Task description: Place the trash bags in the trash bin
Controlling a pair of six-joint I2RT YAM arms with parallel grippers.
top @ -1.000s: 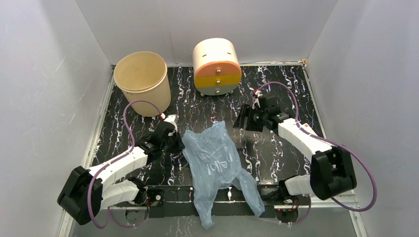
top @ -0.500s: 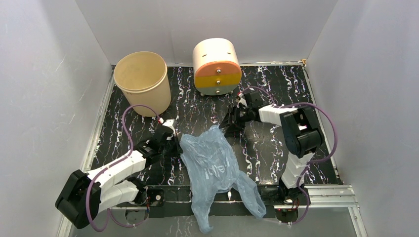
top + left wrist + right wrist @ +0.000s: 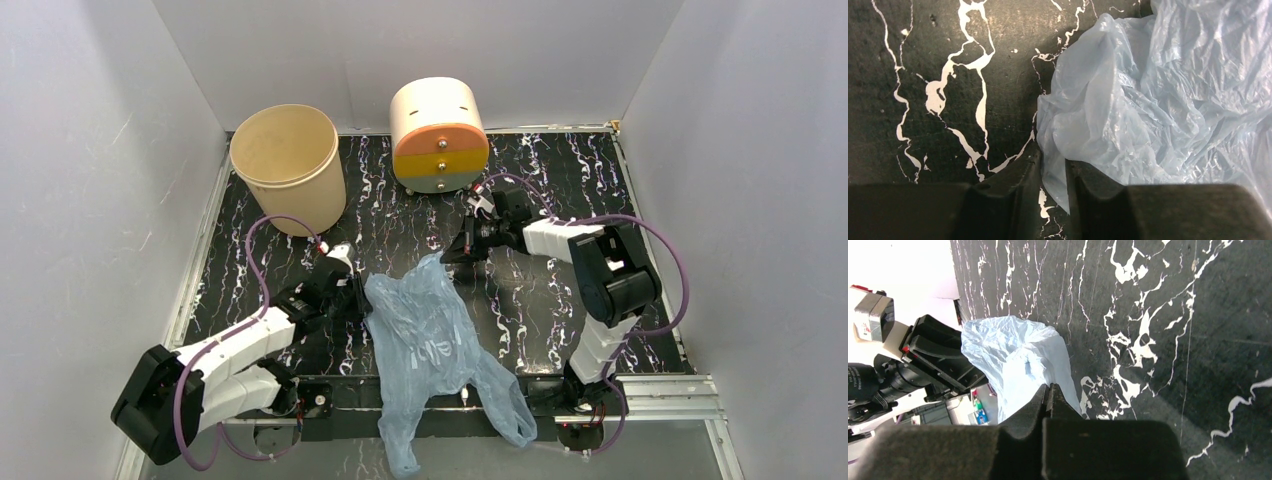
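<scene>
**Trash bag lying between both claws, bin standing apart**

The trash bag [image 3: 425,330] is lying crumpled on the black marbled table [image 3: 545,300]. It is spreading from the centre toward 6 o'clock, where its tails are trailing past the near edge.

The left arm is stretching low across the table from its base at 7 o'clock, with its forearm pointing toward 1 o'clock. The left claw [image 3: 360,297] is sitting at the bag's 9 o'clock edge. Its fingers are standing slightly apart with a fold of the film resting in the gap, and whether they are squeezing it is not clear.

The right arm is folding back at the elbow, with its forearm reaching toward 9 o'clock. The right claw [image 3: 448,257] is pressing its fingers together at the bag's 1 o'clock corner, and whether film is caught there cannot be told.

The trash bin [image 3: 310,205] is standing upright at 10 o'clock, well apart from the bag.
</scene>
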